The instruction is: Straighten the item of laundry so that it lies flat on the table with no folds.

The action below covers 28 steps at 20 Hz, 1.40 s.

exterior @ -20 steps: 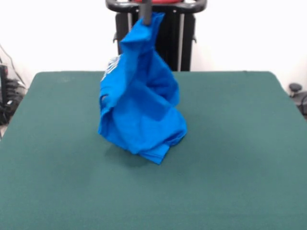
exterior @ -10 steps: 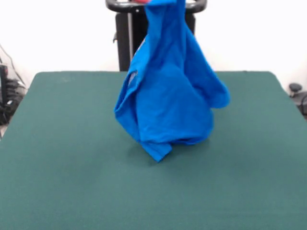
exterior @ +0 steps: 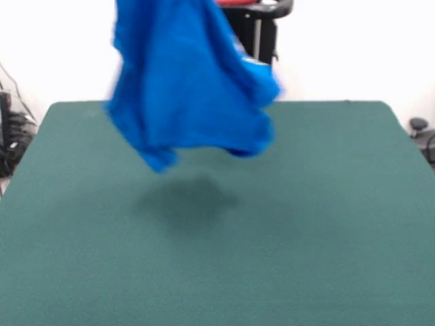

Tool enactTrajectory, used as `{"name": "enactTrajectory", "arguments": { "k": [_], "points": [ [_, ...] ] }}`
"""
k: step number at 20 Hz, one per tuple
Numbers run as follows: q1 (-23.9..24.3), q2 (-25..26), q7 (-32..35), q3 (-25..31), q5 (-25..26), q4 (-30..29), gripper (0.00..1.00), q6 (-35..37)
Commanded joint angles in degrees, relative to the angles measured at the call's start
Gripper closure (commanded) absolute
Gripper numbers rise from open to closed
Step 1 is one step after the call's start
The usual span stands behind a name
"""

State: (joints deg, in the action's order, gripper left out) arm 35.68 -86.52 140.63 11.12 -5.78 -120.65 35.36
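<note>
The item of laundry, a bright blue shirt, hangs bunched and blurred in the air, clear of the table. Its top runs out of the picture at the upper edge. Its lowest corner dangles at the left, a little above the green top, and a soft shadow lies on the felt beneath it. A bit of the white print on the shirt shows at its right edge. The gripper is above the top edge and cannot be seen.
Dark cables and gear sit beyond the table's left edge. A small black object stands off the right far corner. A white wall lies behind.
The shirt has been lifted off the table and has swung to the left. One second ago its lower folds rested on the felt; now it hangs free.
</note>
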Motion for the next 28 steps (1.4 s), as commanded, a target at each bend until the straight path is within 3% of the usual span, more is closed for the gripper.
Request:
{"name": "enactTrajectory", "arguments": {
  "k": [1,7,11,15,17,20,24,28],
  "points": [
    [3.59,-3.59,-37.46,1.58,-5.42,-12.12,1.0,7.44],
    [6.63,-1.13,-45.06,0.78,-6.21,-14.18,1.0,2.64],
    [5.96,2.48,-42.9,3.36,-6.41,-16.32,1.0,-6.9],
    [2.81,4.55,-34.78,2.88,3.32,-14.03,1.0,-11.25],
    [3.02,5.71,-36.52,4.25,6.83,-14.06,1.0,-15.02],
    [7.91,8.3,-42.25,11.59,6.65,-17.19,1.0,-20.29],
    [12.1,7.94,-47.02,15.7,4.48,-19.23,1.0,-12.95],
    [11.01,6.91,-45.54,12.43,7.51,-15.14,1.0,4.94]
  ]
}}
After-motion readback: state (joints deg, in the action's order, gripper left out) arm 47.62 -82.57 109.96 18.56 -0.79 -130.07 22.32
